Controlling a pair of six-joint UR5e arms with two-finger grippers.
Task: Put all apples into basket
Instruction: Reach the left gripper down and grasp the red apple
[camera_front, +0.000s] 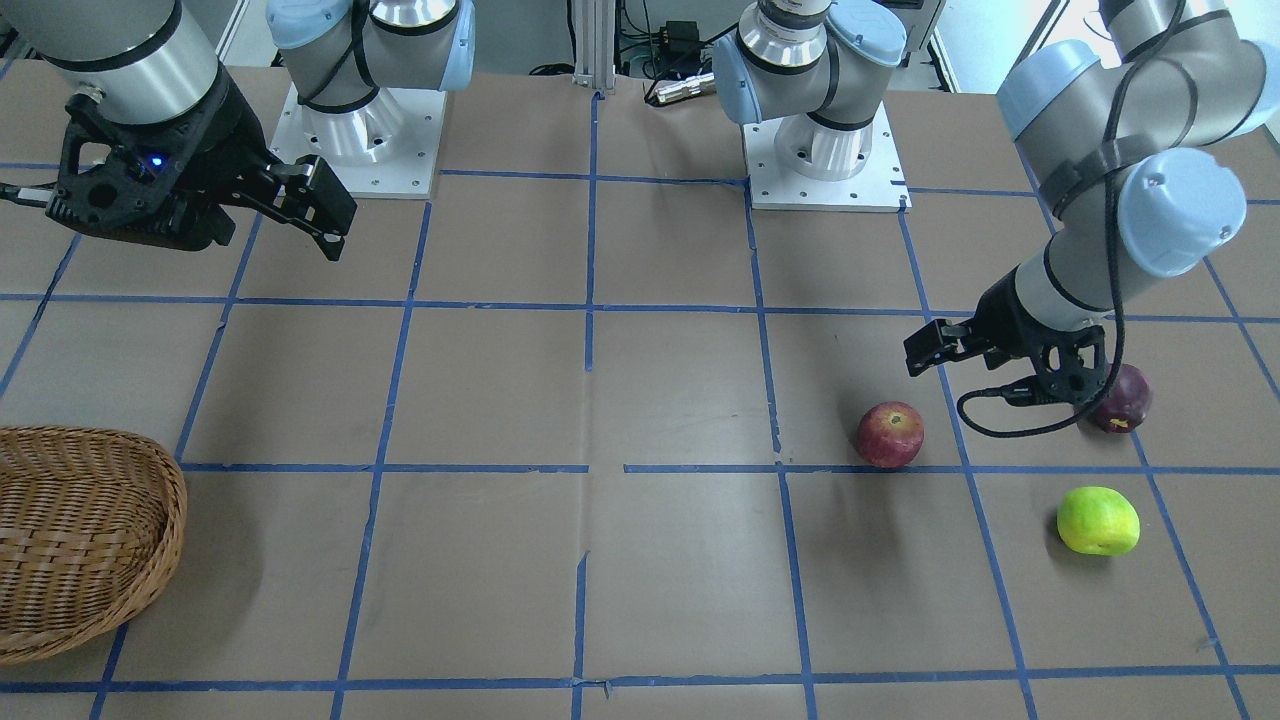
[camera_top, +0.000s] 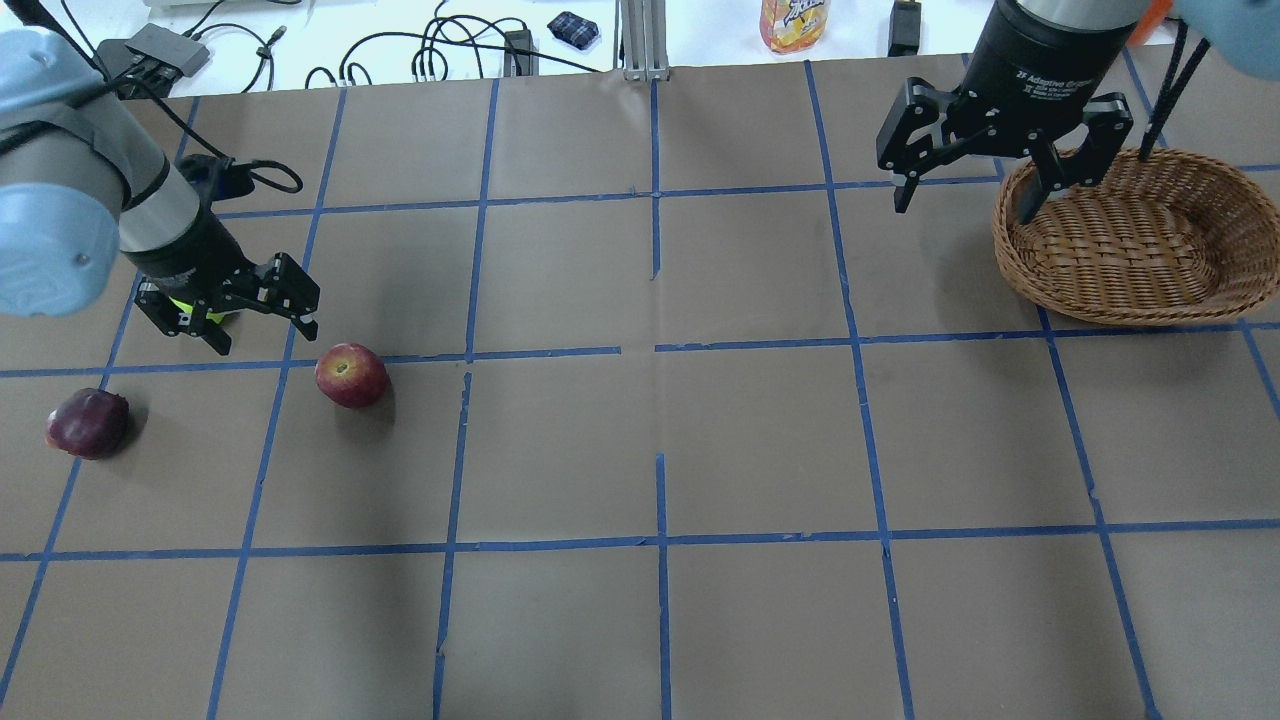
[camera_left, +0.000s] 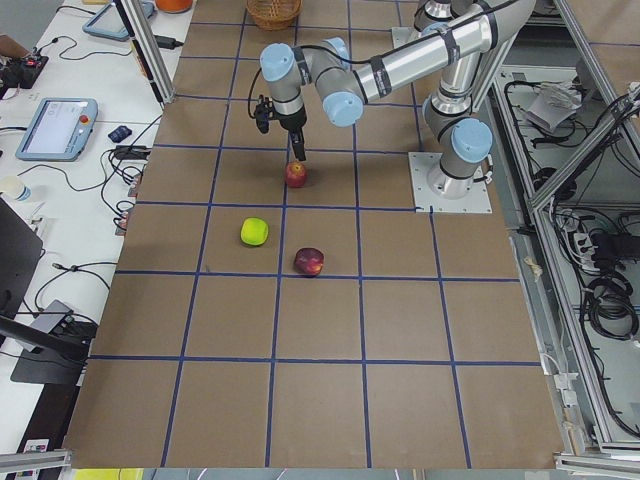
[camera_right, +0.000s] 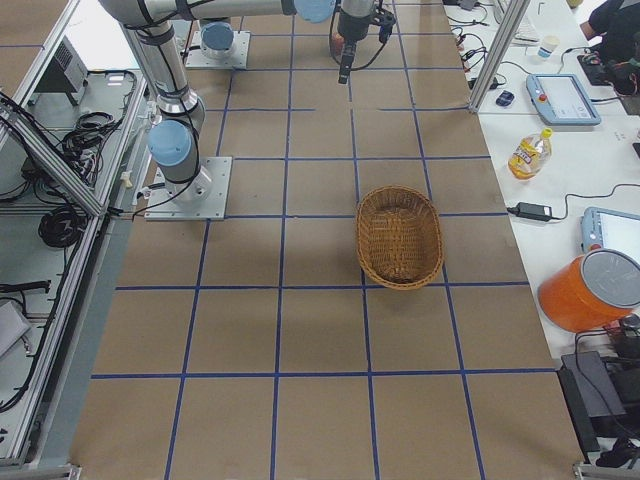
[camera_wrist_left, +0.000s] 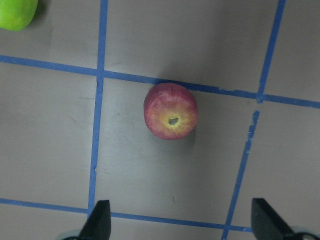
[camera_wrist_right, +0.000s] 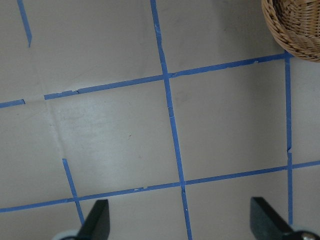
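The red apple (camera_front: 889, 434) with yellowish streaks lies on the table and also shows in the left wrist view (camera_wrist_left: 170, 111) and the overhead view (camera_top: 351, 375). The maroon apple (camera_front: 1125, 398) and the yellow-green apple (camera_front: 1098, 520) lie near it. My left gripper (camera_top: 266, 340) is open and empty, hovering above the table close to the red apple, which sits ahead of and between its fingers (camera_wrist_left: 97, 222). It mostly hides the green apple in the overhead view. The wicker basket (camera_top: 1140, 240) is empty at the other end. My right gripper (camera_top: 965, 205) hangs open and empty high above the table.
Blue tape lines grid the brown table. The two arm bases (camera_front: 825, 150) stand on white plates at the robot's side. Cables, a bottle (camera_top: 795, 22) and tablets lie on the bench beyond the table's far edge.
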